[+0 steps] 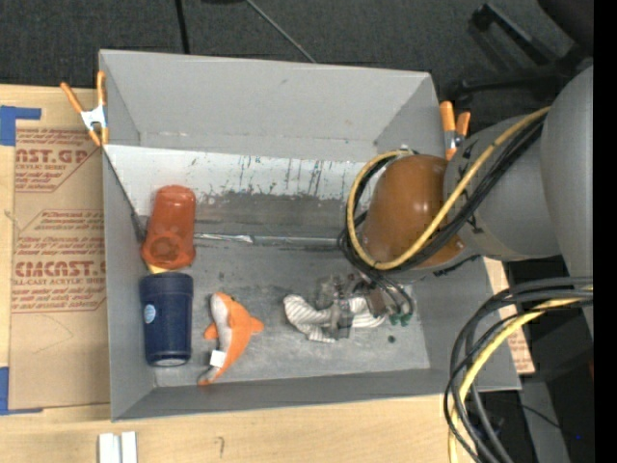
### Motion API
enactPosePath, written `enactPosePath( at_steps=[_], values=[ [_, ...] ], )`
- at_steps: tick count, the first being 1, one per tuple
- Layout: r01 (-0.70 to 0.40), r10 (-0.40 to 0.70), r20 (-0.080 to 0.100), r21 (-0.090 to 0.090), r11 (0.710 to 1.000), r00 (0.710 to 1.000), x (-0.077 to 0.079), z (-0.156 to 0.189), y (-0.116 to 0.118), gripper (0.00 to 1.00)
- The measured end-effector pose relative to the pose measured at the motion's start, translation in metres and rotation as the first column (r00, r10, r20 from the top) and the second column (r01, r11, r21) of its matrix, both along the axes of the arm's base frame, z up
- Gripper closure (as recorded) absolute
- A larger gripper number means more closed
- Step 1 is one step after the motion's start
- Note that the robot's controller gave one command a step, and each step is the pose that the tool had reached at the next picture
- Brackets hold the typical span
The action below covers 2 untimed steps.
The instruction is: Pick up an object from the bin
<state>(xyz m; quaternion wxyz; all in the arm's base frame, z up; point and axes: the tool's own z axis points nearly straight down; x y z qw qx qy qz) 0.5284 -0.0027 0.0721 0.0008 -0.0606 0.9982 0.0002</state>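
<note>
robot arm's orange wrist cover [410, 210] hangs over the bin [270, 95]'s right side, with the gripper [349, 309] down on a white striped cloth thing [304, 313] near the front wall; whether it is open or closed cannot be told. the cloth thing looks light and limp, so a bunched fold is best to pinch. a navy cup [166, 316] and an orange cup [172, 222] lie along the left wall, seemingly empty, with an orange fish toy [231, 331] beside them.

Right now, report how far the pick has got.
Done: the gripper is down at the floor of the bin, right of centre. In hand: it sits on a white striped soft thing there; whether it grips it I cannot tell. Left: the lift, since that thing lies on the floor. The orange cup, blue cup and orange fish toy lie apart to the left.
</note>
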Motion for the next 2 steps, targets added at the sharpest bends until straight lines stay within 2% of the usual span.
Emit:
enactPosePath(
  at_steps=[1, 2],
  values=[
    [0.0, 0.0, 0.0, 0.0, 1.0, 1.0, 0.0, 0.0, 0.0, 1.0],
    [0.007, -0.007, 0.01, -0.001, 1.0, 1.0, 0.021, 0.197, 0.006, 1.0]
  ],
)
